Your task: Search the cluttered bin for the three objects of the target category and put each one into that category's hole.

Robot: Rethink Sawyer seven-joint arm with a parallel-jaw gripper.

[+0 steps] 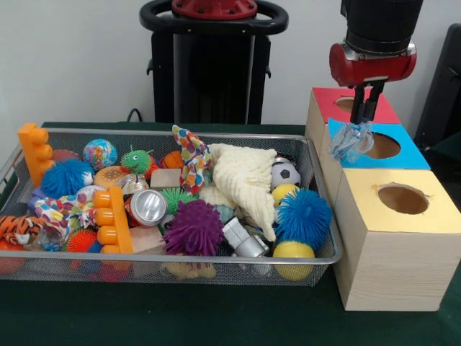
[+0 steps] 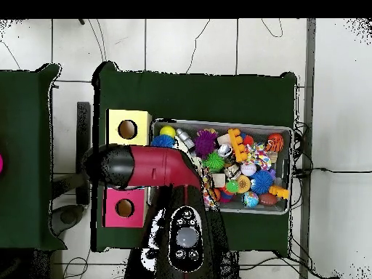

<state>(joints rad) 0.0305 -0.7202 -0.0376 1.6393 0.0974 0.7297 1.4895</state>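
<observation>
step: drop-off, not searching | hand (image 1: 358, 121) at upper right of the front view, closed on a crumpled clear plastic piece (image 1: 351, 141) | piece hangs over the blue box (image 1: 410, 153), just beside its hole (image 1: 380, 145) | next: centre over hole, let go | arm comes straight down, vertical

You see a dark green cloth (image 1: 216, 317) covering the bench, with a second green-covered surface (image 2: 25, 156) standing apart off one side in the overhead view. Past the bench's far edge, a black stand (image 1: 209, 76) rises against a pale wall (image 1: 72, 58). Below, you find a light tiled floor (image 2: 189, 47) crossed by thin black cables (image 2: 327, 171).
</observation>
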